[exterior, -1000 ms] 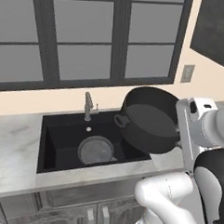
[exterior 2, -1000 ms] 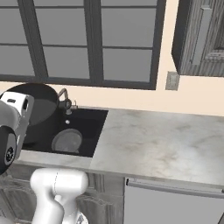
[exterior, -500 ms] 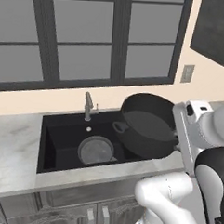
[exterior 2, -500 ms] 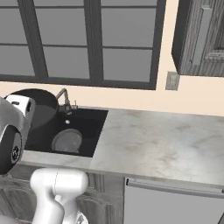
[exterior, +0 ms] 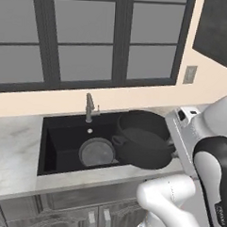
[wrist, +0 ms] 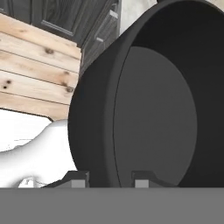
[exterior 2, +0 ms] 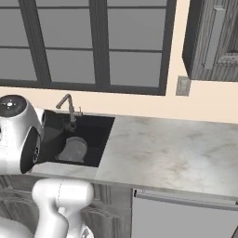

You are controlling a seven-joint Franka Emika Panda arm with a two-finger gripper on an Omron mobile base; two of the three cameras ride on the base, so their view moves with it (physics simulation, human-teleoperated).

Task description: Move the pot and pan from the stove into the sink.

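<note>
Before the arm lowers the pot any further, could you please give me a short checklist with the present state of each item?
1. Pot held: ok; the jaws are shut on its wall, one finger outside and one inside.
2. Pot over the sink: ok; it hangs tilted over the basin's right part.
3. Pan already in the sink: ok; it lies on the basin floor by the drain.
4. Pot clear of the pan: cannot tell; in the left base view their edges overlap.
5. Faucet out of the way: ok; it stands behind the basin, left of the pot.
</note>
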